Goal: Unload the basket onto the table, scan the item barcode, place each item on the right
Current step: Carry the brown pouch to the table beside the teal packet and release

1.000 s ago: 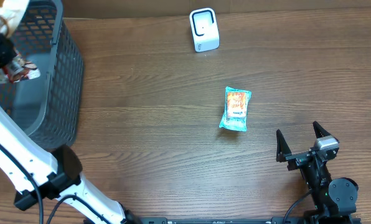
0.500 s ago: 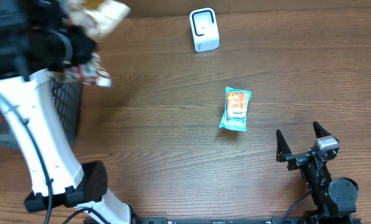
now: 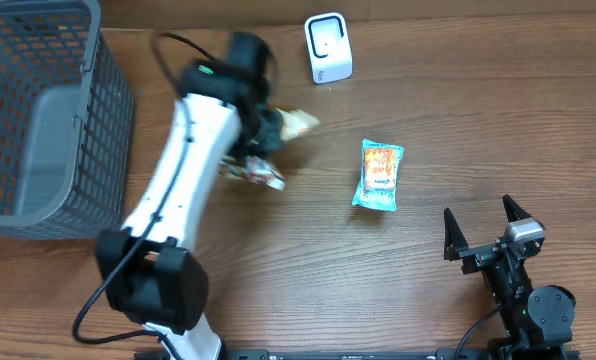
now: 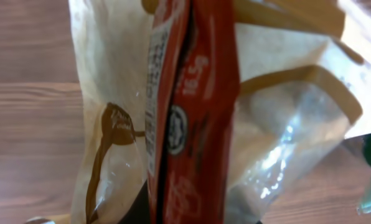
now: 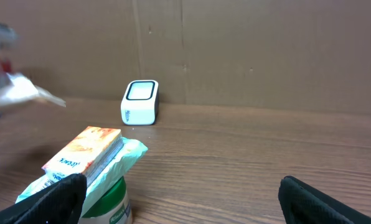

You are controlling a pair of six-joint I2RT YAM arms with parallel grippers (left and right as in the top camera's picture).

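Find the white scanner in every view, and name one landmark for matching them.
Overhead: the scanner is at top centre.
Left wrist: not in it; the held bag fills the frame.
Right wrist: the scanner is left of centre, at mid-height.
Shared landmark: the teal packet, below and right of the scanner in the overhead view, and at lower left in the right wrist view.
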